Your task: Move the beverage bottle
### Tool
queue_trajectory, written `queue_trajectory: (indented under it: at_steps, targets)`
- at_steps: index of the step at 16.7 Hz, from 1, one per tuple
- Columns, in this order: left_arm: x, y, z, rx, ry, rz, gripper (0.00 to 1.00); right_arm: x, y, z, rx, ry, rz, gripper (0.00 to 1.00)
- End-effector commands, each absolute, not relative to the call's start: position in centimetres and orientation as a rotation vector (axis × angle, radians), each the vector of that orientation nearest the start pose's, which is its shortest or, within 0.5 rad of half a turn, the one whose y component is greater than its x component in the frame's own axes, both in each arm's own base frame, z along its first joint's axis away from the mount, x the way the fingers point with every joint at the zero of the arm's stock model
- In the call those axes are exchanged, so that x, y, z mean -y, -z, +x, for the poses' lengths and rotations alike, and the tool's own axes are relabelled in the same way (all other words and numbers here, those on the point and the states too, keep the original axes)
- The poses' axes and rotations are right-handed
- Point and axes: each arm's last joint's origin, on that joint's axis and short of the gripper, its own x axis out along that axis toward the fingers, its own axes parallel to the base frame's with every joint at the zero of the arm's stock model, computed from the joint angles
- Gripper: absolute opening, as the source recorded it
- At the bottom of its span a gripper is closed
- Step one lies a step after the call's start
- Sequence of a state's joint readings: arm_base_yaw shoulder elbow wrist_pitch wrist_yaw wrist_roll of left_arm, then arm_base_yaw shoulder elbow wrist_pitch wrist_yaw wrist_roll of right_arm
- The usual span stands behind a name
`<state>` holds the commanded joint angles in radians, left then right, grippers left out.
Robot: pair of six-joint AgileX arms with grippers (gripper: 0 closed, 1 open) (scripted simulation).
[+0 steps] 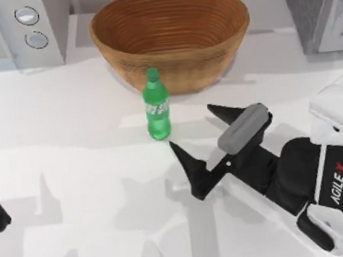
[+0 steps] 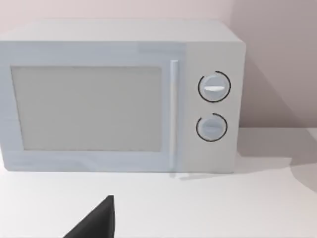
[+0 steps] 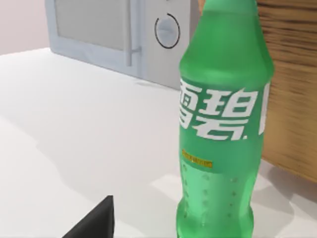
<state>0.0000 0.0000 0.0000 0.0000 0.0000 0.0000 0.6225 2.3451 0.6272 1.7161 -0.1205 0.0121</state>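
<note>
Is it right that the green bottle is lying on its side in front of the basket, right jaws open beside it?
Not quite. The beverage bottle stands upright, cap up, as the top view shows. The rest holds: it is in front of the basket, and the right gripper has its jaws open beside it.

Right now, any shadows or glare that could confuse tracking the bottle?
Top view: soft grey shadow patches cross the table around the right gripper; the bottle shows no glare. Right wrist view: a shadow falls on the table beside the bottle, and its label is readable.
</note>
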Motion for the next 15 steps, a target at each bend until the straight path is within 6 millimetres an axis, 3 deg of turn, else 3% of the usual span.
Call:
queue_trajectory:
  at_steps: [4, 11, 15]
  targets:
    - [0.1, -16.0, 10.6, 0.0, 0.0, 0.0, 1.0, -21.1, -3.4, 27.7, -0.002, -0.775, 0.0, 1.0]
    - [0.1, -16.0, 10.6, 0.0, 0.0, 0.0, 1.0, -26.1, -3.5, 32.8, 0.003, -0.776, 0.002, 1.0]
    - [0.1, -16.0, 10.6, 0.0, 0.0, 0.0, 1.0, -27.0, -3.6, 33.6, 0.0, -0.776, 0.001, 1.0]
